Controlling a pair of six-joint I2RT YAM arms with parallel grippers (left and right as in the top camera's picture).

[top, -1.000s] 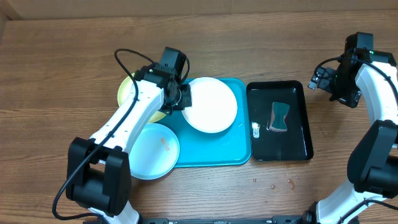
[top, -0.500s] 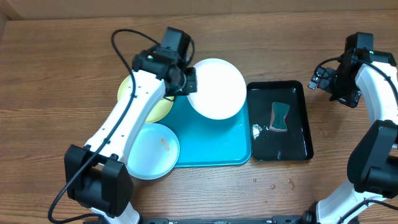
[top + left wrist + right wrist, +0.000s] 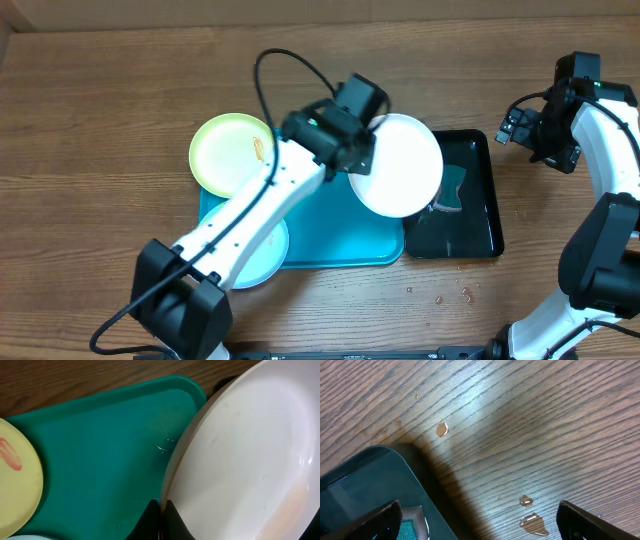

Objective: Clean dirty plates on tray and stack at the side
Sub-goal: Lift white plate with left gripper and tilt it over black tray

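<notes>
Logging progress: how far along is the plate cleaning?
Done: nothing stacked aside yet. In hand: the left end effector grips the round white plastic plate over the glossy black tray's edge. Left: the smeared lime green plate and pale blue plate at the turquoise tray.

White plate (image 3: 405,165) aloft, green plate (image 3: 228,152), blue plate (image 3: 268,256) — tray (image 3: 340,235)'s left edge

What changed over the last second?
The left gripper, shut on the white plate, carried it right, off the blue tray, to overhang the black tray's left edge, partly hiding the sponge. The green plate is now uncovered. The right gripper, green plate, blue plate and both trays stayed put.
</notes>
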